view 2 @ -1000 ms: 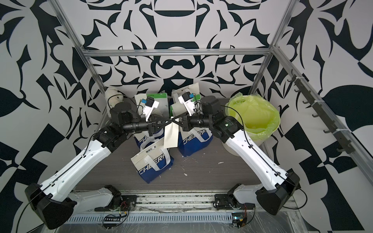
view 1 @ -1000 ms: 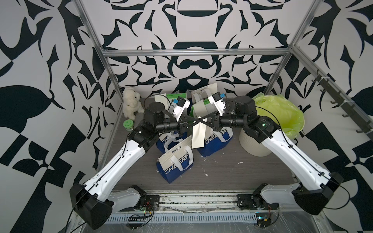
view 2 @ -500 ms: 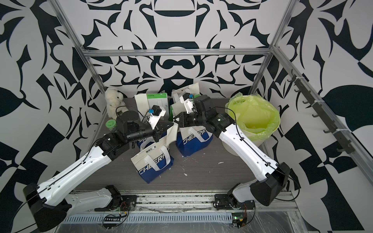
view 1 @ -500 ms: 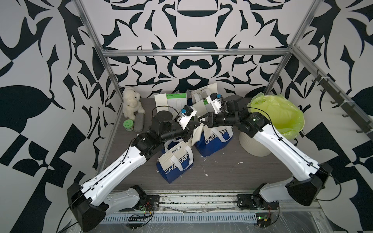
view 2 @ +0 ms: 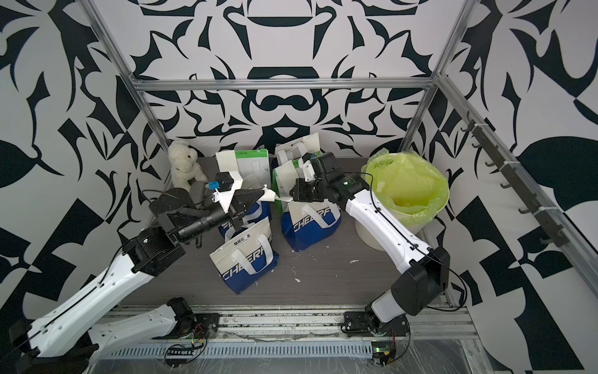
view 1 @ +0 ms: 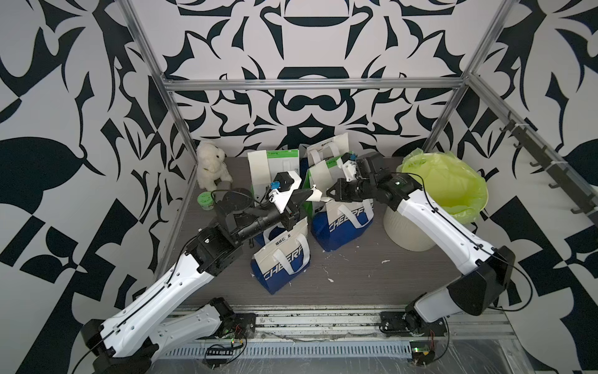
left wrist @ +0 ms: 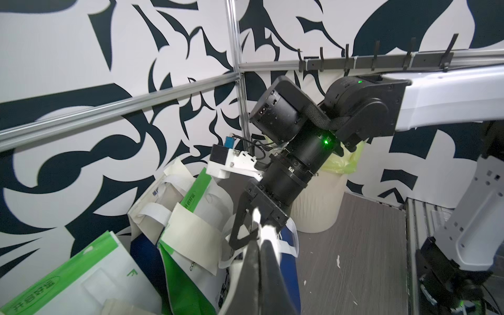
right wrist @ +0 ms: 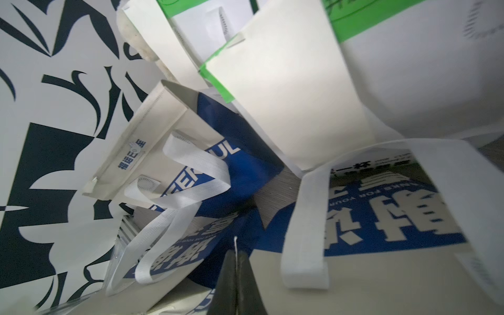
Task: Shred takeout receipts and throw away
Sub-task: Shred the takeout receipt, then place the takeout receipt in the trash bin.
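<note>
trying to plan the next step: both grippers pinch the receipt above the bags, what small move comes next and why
Probably pull the two grippers apart sideways to tear it. The left gripper and right gripper are both shut on one crumpled receipt, tips almost meeting, and the paper seems to bridge the short gap. The bin beside the right arm can take the pieces afterwards.

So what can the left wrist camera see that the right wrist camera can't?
Only the left wrist view shows the right gripper from outside, the white bin with its green liner, the hook rail, and the left gripper pinching a torn receipt piece. Only the right wrist view shows big white characters on a blue bag and the right gripper's own fingers, shut on a thin paper edge. Both show green-and-white bags, a cream receipt lying against one, and the black-and-white walls.
</note>
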